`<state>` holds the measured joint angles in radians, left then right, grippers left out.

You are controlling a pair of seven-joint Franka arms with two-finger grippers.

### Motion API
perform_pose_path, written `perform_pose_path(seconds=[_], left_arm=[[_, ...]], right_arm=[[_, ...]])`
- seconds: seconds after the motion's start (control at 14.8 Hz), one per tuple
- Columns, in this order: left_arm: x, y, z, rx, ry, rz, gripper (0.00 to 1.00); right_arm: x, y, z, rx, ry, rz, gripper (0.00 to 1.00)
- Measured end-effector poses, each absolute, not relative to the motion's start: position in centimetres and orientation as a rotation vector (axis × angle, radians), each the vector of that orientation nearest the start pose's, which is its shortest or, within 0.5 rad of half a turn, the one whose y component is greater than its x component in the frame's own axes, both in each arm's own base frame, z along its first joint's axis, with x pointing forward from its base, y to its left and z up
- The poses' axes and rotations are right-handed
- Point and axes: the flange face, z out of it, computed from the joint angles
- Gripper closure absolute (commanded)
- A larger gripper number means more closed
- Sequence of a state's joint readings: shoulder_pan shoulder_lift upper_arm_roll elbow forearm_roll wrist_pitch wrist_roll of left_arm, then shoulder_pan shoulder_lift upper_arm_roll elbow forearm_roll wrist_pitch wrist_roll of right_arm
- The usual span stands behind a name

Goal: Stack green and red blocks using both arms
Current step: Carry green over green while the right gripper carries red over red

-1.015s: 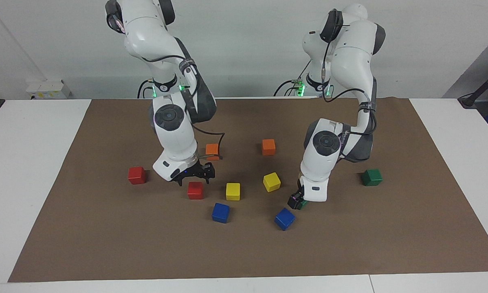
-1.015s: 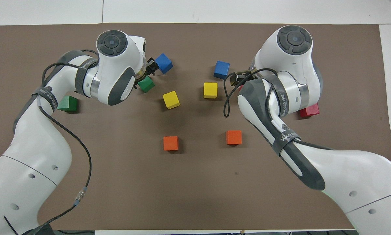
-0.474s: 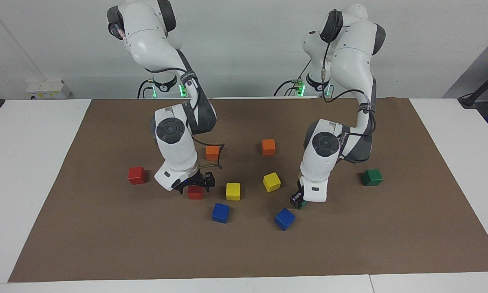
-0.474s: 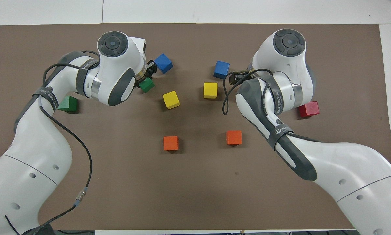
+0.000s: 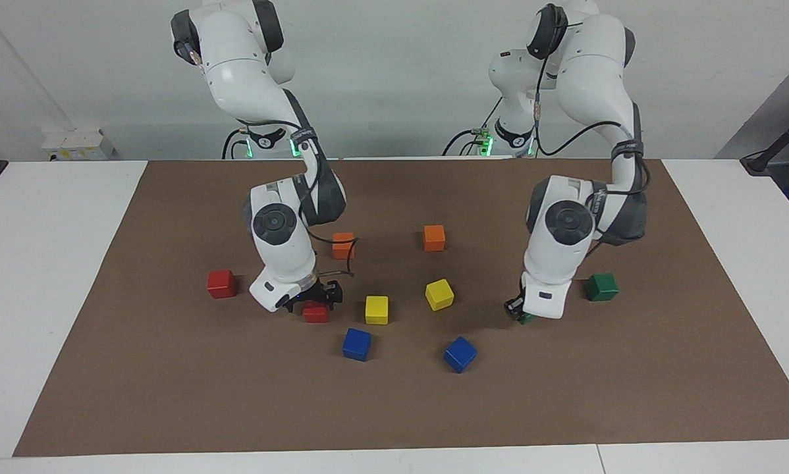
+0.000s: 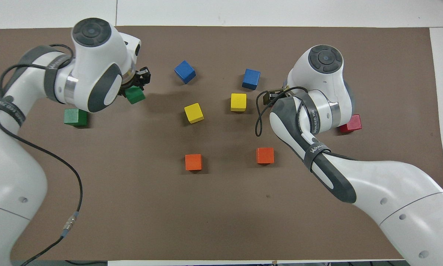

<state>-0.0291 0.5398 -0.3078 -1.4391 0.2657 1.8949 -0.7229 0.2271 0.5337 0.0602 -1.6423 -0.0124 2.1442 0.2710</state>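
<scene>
A white worktop [image 5: 58,276] carries a large brown paper-like mat [image 5: 408,401] under every cube; at the robots' end rises a plain pale wall [image 5: 401,72], with a small white box [image 5: 78,145] at the right arm's end. Green lights glow at both arm bases. The grey forearm bands carry white lettering too small to read with certainty.

The left hand [image 5: 521,315] [image 6: 134,83] is clamped on a glossy dark green cube [image 6: 135,95] [image 5: 525,318], lifted over the mat near the second dark green cube [image 5: 601,287] [image 6: 75,116], which sits at the left arm's end. The right hand [image 5: 315,299] is low over a bright red cube [image 5: 315,312], fingers spread wide and straddling it; whether they touch it I cannot tell. The other bright red cube [image 5: 221,283] [image 6: 351,123] lies toward the right arm's end.

Between the arms stand two yellow cubes [image 5: 377,309], two blue cubes [image 5: 357,343] farther from the robots, and two orange cubes [image 5: 434,237] nearer them.
</scene>
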Motion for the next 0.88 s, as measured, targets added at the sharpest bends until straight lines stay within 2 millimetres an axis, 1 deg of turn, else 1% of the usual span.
perform_pose_path(seconds=[0.14,0.2,0.34,0.47,0.54,0.61,0.68,0.74,0.81,0.88], left_arm=[[67.5,-13.6,41.2,-3.008,-0.366,0.026,1.00],[67.6,-11.8,42.0,-3.011,-0.310,0.038,1.00],[67.7,-8.2,42.7,-3.038,-0.206,0.070,1.00],[67.9,-4.2,42.8,-3.073,-0.118,0.093,1.00],[68.0,-2.2,42.8,-3.082,-0.076,0.100,1.00],[68.0,-0.7,42.7,-3.089,-0.031,0.107,1.00],[68.0,0.4,42.5,-3.094,0.011,0.114,1.00],[67.9,1.0,42.3,-3.097,0.041,0.120,1.00],[67.8,1.3,42.0,-3.098,0.054,0.121,1.00],[67.7,1.3,41.6,-3.098,0.064,0.117,1.00]], right_arm=[[65.1,18.8,30.3,-3.131,-0.026,0.060,0.00],[65.0,18.8,30.3,-3.131,-0.027,0.059,0.00],[65.0,18.9,30.3,-3.128,-0.029,0.042,0.00],[64.7,19.1,29.7,-3.122,-0.032,0.021,0.00],[64.6,19.2,29.3,-3.120,-0.032,0.013,0.03],[64.4,19.2,29.0,-3.119,-0.032,0.010,0.20],[64.3,19.3,28.8,-3.120,-0.031,0.013,0.56],[64.2,19.3,28.7,-3.120,-0.030,0.015,0.96],[64.2,19.2,28.7,-3.120,-0.029,0.016,1.00],[64.2,19.1,28.7,-3.121,-0.025,0.016,1.00]])
